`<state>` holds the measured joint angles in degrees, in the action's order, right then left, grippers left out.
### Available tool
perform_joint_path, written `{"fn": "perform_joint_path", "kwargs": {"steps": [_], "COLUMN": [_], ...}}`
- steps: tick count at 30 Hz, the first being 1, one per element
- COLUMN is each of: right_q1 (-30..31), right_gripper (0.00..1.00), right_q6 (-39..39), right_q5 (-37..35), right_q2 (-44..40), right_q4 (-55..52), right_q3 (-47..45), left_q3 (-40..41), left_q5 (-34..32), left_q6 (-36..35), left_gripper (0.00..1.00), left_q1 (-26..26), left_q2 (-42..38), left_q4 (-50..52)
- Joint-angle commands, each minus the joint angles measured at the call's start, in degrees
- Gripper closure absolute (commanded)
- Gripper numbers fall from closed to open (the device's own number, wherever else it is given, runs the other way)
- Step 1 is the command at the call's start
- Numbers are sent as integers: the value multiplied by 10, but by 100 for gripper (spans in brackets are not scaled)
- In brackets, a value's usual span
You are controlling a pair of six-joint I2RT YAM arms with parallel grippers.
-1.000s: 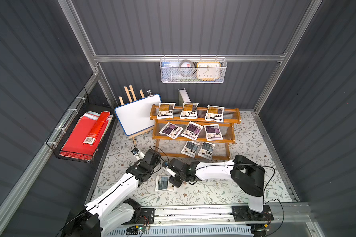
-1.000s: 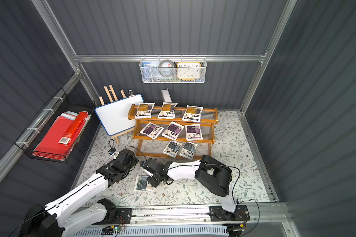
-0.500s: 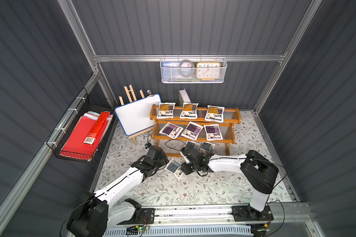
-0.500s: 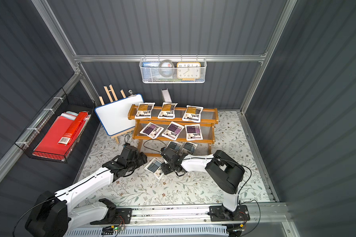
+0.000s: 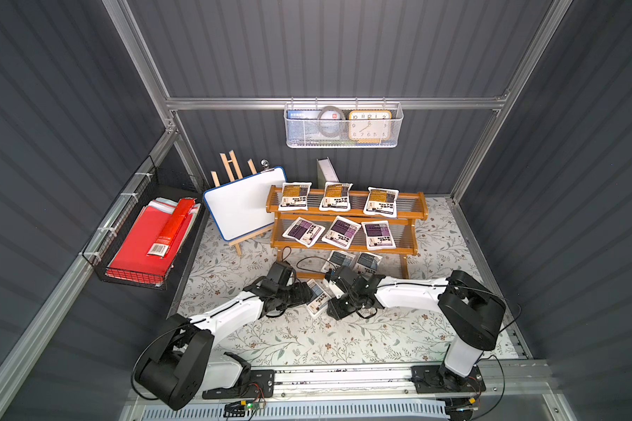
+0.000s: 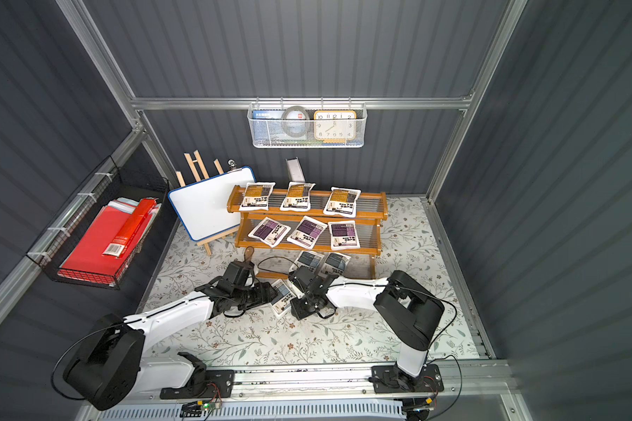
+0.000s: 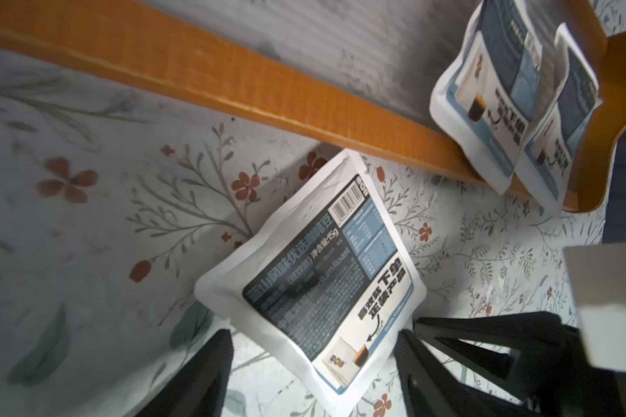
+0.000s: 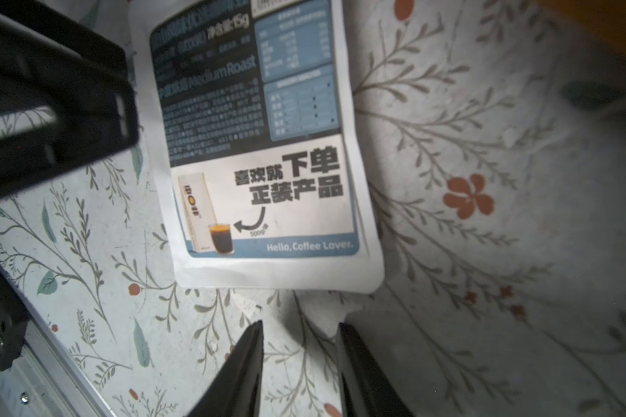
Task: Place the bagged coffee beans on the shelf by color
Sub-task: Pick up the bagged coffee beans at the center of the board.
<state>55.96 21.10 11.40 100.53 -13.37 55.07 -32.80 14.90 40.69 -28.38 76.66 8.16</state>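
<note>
One grey-blue bag of coffee beans (image 5: 318, 297) (image 6: 283, 297) lies flat on the floral mat in front of the shelf (image 5: 409, 213) (image 6: 374, 209), between my two grippers. My left gripper (image 7: 315, 343) (image 5: 308, 294) is open, and a corner of this bag (image 7: 315, 281) lies between its fingers (image 7: 210, 368), unclamped. My right gripper (image 8: 300, 325) (image 5: 330, 312) has a narrow gap with nothing in it. It stops just short of the bag's (image 8: 261, 144) lower edge. Yellow bags (image 5: 334, 197) fill the top tier, purple bags (image 5: 340, 231) the middle, and two grey-blue bags (image 5: 354, 261) (image 7: 514, 90) the bottom.
A whiteboard on an easel (image 5: 243, 206) leans left of the shelf. A black wire basket with red folders (image 5: 143, 240) hangs on the left wall. A white mesh basket with a clock (image 5: 342, 127) hangs on the back wall. The shelf's lower front rail (image 7: 232, 94) runs just behind the floor bag.
The floor bag has shifted from the front of the mat back toward the shelf, and both grippers have moved to the right. The right gripper's gap has narrowed.
</note>
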Motion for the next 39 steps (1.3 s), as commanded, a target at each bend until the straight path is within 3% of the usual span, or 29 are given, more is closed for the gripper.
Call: {"fn": "perform_joint_path", "kwargs": {"steps": [1,8,18,29,30,34,39], "right_q1": [-2,-5,-23,-30,-30,-31,-34], "right_gripper": [69,72,74,76,76,76,76], "right_q6": [-4,-9,-21,-2,-5,-5,-6], "right_q5": [-4,-20,28,94,95,91,84], "right_q2": [-4,-51,43,93,94,93,75], "right_q4": [-11,19,59,107,105,105,106], "right_q3": [13,6,66,34,34,30,19], "left_q3": [8,13,31,39,37,28,14], "left_q5": [32,16,27,82,87,101,87], "left_q6": [-26,-16,-12,-39,-43,-53,-50], "left_gripper": [26,24,24,26,29,61,94], "left_q1": [5,7,9,12,12,13,15], "left_q2": [2,-35,-27,65,73,84,61], "left_q4": [-12,-2,-13,-56,-61,-66,-39]}}
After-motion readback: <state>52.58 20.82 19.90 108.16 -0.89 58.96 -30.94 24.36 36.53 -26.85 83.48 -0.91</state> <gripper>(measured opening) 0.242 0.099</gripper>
